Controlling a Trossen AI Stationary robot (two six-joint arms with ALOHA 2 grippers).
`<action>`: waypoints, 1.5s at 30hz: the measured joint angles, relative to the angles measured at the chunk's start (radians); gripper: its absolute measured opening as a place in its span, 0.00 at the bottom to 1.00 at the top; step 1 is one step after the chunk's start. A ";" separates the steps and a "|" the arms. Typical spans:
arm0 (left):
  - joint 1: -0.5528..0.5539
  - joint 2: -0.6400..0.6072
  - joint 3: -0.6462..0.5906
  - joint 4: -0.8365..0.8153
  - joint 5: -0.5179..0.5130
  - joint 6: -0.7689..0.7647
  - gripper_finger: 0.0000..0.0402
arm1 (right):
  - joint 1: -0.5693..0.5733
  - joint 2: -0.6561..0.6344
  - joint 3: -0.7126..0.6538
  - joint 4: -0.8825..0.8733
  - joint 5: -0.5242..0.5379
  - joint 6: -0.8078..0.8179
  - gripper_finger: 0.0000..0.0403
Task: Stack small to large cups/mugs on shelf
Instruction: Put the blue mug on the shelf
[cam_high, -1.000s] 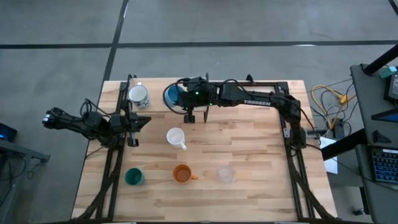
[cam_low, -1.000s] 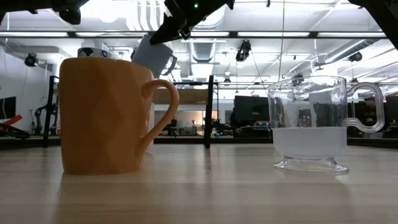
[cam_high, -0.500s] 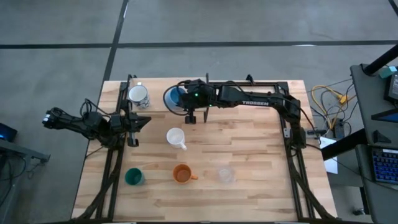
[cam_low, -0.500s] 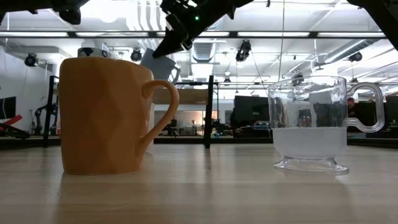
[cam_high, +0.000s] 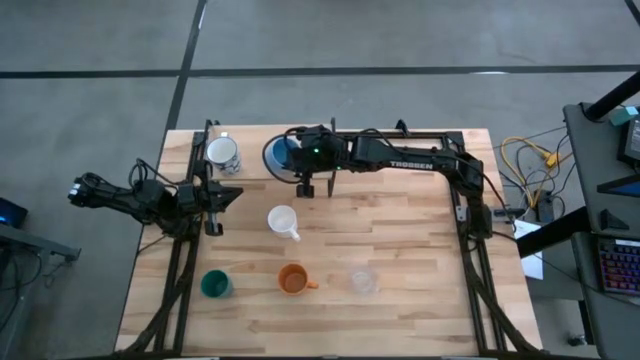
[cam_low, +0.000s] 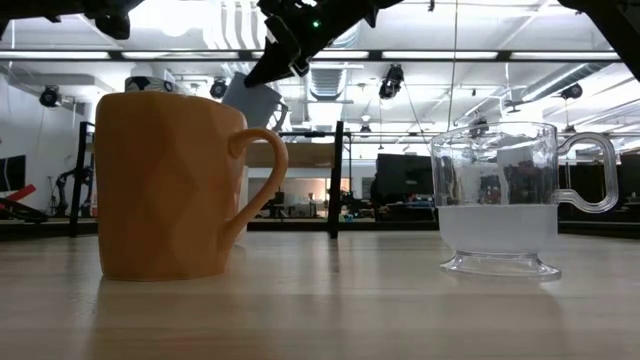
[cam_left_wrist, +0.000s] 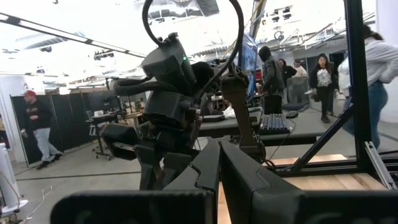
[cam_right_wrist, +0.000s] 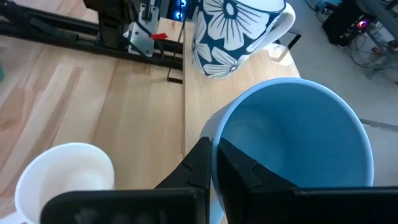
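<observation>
Blue cup (cam_right_wrist: 292, 143) pinched by its rim in the right gripper (cam_right_wrist: 211, 155), fingers nearly shut on the wall, held tilted over the shelf (cam_right_wrist: 249, 68) beside a flowered mug (cam_right_wrist: 233, 31), seemingly for setting down. White mug (cam_right_wrist: 65, 180) just below on the wooden table (cam_right_wrist: 93, 93). Left gripper (cam_left_wrist: 219, 168) shut, empty, parked well apart. Busy workshop with onlookers behind.

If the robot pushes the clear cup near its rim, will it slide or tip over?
The clear cup stands on a foot about as wide as its bowl, so a high push would more likely slide it than tip it. It looks like thin plastic, likely light. Its side handle may make it turn when pushed.
</observation>
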 joint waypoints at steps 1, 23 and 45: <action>0.000 0.000 0.000 0.000 0.000 0.000 0.00 | 0.000 0.000 0.001 0.000 0.000 0.005 0.06; 0.000 -0.003 0.000 0.000 0.000 -0.022 0.00 | -0.002 -0.001 -0.010 0.000 0.000 0.010 0.27; 0.000 0.020 0.000 0.001 0.000 -0.053 0.00 | 0.067 -0.206 -0.214 0.082 -0.023 -0.050 0.28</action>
